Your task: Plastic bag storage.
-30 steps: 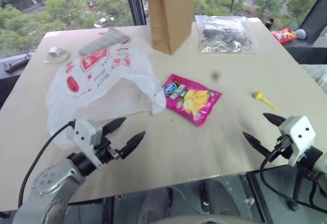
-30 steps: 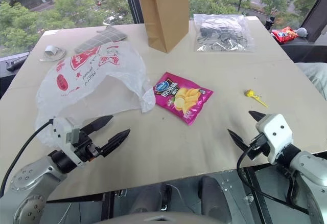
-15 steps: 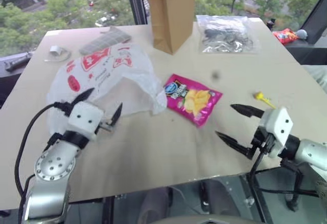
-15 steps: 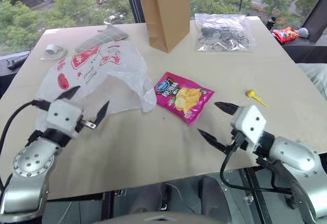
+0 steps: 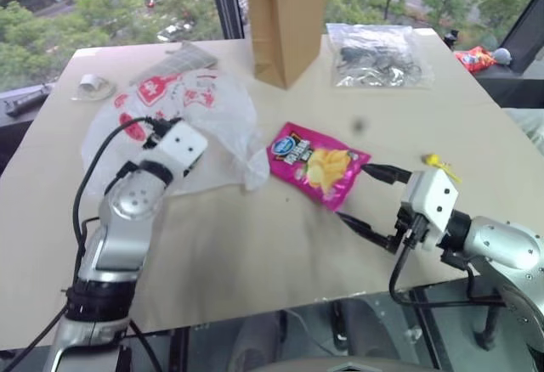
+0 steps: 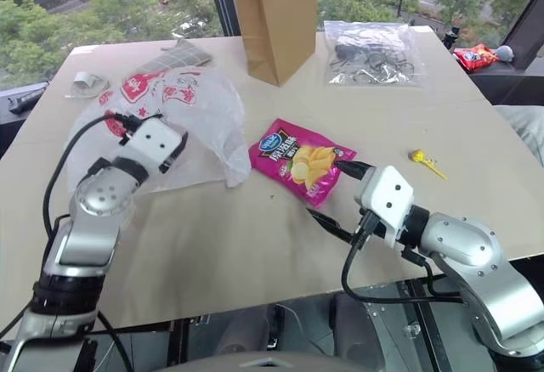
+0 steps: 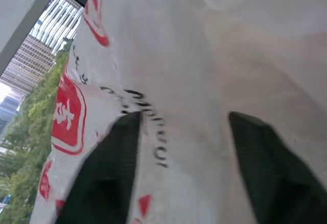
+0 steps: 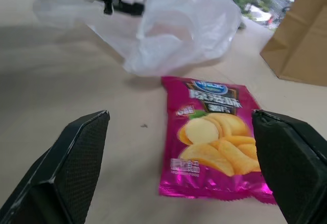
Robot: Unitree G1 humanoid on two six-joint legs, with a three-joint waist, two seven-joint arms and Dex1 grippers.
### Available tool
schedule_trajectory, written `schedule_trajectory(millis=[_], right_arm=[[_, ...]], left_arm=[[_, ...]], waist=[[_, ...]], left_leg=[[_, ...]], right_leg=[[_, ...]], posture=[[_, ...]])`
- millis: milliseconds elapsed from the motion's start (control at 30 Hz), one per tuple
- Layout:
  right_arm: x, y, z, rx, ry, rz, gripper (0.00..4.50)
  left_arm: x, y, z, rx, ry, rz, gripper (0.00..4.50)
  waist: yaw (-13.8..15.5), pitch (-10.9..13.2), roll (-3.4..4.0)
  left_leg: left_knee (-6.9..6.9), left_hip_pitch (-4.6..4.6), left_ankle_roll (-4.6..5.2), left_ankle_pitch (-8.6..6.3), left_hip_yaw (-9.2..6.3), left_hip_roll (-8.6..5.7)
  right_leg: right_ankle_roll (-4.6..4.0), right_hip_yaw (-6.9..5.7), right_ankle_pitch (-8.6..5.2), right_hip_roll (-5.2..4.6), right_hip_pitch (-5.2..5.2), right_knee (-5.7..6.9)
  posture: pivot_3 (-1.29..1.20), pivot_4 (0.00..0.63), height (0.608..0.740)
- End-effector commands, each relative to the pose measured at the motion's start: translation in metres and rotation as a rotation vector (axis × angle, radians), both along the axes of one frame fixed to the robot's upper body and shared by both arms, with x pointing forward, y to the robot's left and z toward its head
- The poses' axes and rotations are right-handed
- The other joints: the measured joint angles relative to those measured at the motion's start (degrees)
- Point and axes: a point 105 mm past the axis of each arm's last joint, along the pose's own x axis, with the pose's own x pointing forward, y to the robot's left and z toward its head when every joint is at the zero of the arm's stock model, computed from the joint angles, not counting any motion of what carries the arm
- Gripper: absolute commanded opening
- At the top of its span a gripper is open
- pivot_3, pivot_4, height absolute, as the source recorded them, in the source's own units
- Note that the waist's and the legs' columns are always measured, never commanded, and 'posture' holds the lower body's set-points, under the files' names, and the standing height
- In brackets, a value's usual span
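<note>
Left gripper (image 7: pixel 179 175) has its fingers (image 7: pixel 102 183) part open, spread over the plastic bag (image 5: pixel 200 104); film lies right in front of and between them, touching or nearly so, but no pinch is visible, so can't tell if it has hold of anything. In the head views the left gripper sits on top of the bag's near edge, fingertips hidden in the folds. Bag is crumpled on the table (image 5: pixel 255 245), red logos up, spreading away from the left fingers toward the far left corner. Right gripper (image 8: pixel 179 147) has fingers (image 8: pixel 76 157) wide apart, empty, level well above the table, with the chip packet (image 8: pixel 214 142) directly ahead between the two fingers, not touching. The packet lies flat, just beside the bag's right lobe. Beyond the packet from the right fingers stands a brown paper bag (image 5: pixel 285 15), upright, far side of table. Next to it, a clear bag (image 5: pixel 374 53) with dark items. A small yellow thing (image 5: pixel 438 164) lies just beyond the right gripper on its outer side. Past the left fingers, beyond the bag, a grey ribbed piece (image 5: pixel 183 56) and a tape roll (image 5: pixel 92 87) near the far left edge.
</note>
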Motion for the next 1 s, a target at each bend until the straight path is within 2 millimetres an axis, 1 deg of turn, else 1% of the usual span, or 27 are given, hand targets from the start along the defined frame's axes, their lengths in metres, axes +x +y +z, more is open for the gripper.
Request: schedule_trajectory(millis=[33, 100, 167, 267, 333, 433, 533, 600, 667, 767, 833, 900, 933, 1000], right_arm=[[0.013, 0.005, 0.000, -0.136, -0.147, -0.037, 4.50], [0.019, 0.011, -0.006, -0.194, -0.168, -0.023, 4.50], [0.025, 0.018, -0.010, -0.222, -0.180, -0.006, 4.50], [0.035, 0.039, -0.009, -0.227, -0.164, 0.058, 4.50], [0.038, 0.050, -0.014, -0.276, -0.150, 0.121, 4.50], [0.046, 0.057, -0.026, -0.372, -0.141, 0.156, 4.50], [0.050, 0.057, -0.041, -0.486, -0.157, 0.191, 4.50], [0.064, 0.052, -0.050, -0.554, -0.173, 0.136, 4.50], [0.081, 0.040, -0.056, -0.614, -0.197, 0.048, 4.50], [0.091, 0.031, -0.058, -0.645, -0.215, -0.007, 4.50], [0.106, 0.011, -0.055, -0.686, -0.243, -0.102, 4.50], [0.114, -0.003, -0.052, -0.708, -0.264, -0.155, 4.50], [0.115, -0.006, -0.051, -0.705, -0.271, -0.163, 4.50], [0.115, -0.006, -0.050, -0.676, -0.260, -0.163, 4.50]], left_arm=[[0.004, 0.004, 0.033, -0.123, 0.026, -0.054, 1.04], [0.003, 0.000, 0.042, -0.177, 0.109, -0.109, 0.11], [0.000, -0.006, 0.051, -0.213, 0.173, -0.156, 0.05], [-0.008, -0.011, 0.064, -0.215, 0.285, -0.199, 0.05], [-0.012, -0.013, 0.070, -0.233, 0.354, -0.205, 0.05], [-0.017, -0.014, 0.075, -0.237, 0.420, -0.192, 0.05], [-0.017, -0.014, 0.083, -0.254, 0.426, -0.164, 0.05], [-0.017, -0.012, 0.086, -0.258, 0.429, -0.145, 0.05], [-0.016, -0.008, 0.085, -0.277, 0.428, -0.107, 0.05], [-0.012, -0.005, 0.086, -0.300, 0.409, -0.069, 0.05], [-0.003, 0.000, 0.081, -0.366, 0.369, 0.001, 0.05], [0.003, 0.001, 0.076, -0.419, 0.342, 0.043, 0.05], [0.006, -0.001, 0.073, -0.439, 0.330, 0.053, 0.05], [0.008, -0.005, 0.066, -0.397, 0.312, 0.060, 0.05]], waist=[[-0.12, 0.01, -0.01], [-0.31, 0.03, -0.04], [-0.47, 0.04, -0.04], [-0.68, 0.09, -0.09], [-0.91, 0.14, -0.11], [-0.88, 0.13, -0.11], [-0.71, 0.14, -0.11], [-0.69, 0.16, -0.15], [-0.71, 0.16, -0.14], [-0.76, 0.16, -0.15], [-0.48, 0.15, -0.15], [0.00, 0.15, -0.16], [0.10, 0.16, -0.17], [-0.01, 0.17, -0.22]], left_leg=[[0.00, -0.01, 0.00, 0.00, 0.01, 0.00], [0.00, -0.02, -0.02, 0.01, 0.06, -0.01], [-0.01, -0.07, -0.03, 0.02, 0.09, -0.03], [-0.02, -0.08, -0.03, 0.02, 0.08, -0.03], [-0.01, -0.11, -0.03, 0.02, 0.04, -0.03], [-0.01, -0.16, -0.03, 0.01, 0.01, -0.07], [-0.01, -0.20, -0.05, 0.02, 0.02, -0.10], [-0.01, -0.29, -0.24, 0.14, 0.03, -0.11], [-0.01, -0.31, -0.28, 0.16, 0.07, -0.13], [-0.02, -0.28, -0.29, 0.16, 0.08, -0.15], [-0.01, -0.25, -0.29, 0.17, 0.07, -0.15], [0.00, -0.19, -0.29, 0.17, 0.04, -0.17], [0.08, -0.23, -0.30, 0.18, 0.01, -0.19], [0.22, -0.27, -0.31, 0.18, 0.01, -0.23]], right_leg=[[0.01, -0.01, 0.00, 0.00, -0.01, 0.00], [0.02, -0.02, -0.01, 0.00, -0.05, 0.03], [-0.01, -0.01, -0.01, 0.01, -0.12, 0.06], [-0.02, 0.02, -0.01, 0.03, -0.15, 0.07], [-0.02, 0.07, 0.00, 0.05, -0.19, 0.08], [-0.02, 0.03, 0.00, 0.03, -0.18, 0.07], [-0.03, 0.02, 0.00, 0.02, -0.19, 0.07], [-0.03, 0.02, 0.00, 0.02, -0.28, 0.07], [-0.04, 0.05, 0.00, 0.02, -0.33, 0.09], [-0.04, 0.12, 0.01, 0.02, -0.37, 0.16], [-0.04, 0.12, 0.01, 0.02, -0.35, 0.20], [-0.04, 0.08, 0.01, -0.02, -0.24, 0.22], [-0.03, 0.06, 0.01, -0.04, -0.22, 0.21], [-0.02, 0.05, 0.02, -0.07, -0.20, 0.24]], posture=[[0.00, 0.150, 0.740], [0.00, 0.150, 0.740], [0.00, 0.150, 0.740], [0.00, 0.150, 0.740], [0.00, 0.150, 0.740], [0.00, 0.150, 0.740], [0.00, 0.150, 0.740], [0.00, 0.150, 0.740], [0.00, 0.150, 0.740], [0.00, 0.150, 0.740], [0.00, 0.150, 0.740], [0.00, 0.150, 0.740], [0.00, 0.150, 0.740], [0.00, 0.150, 0.740]])
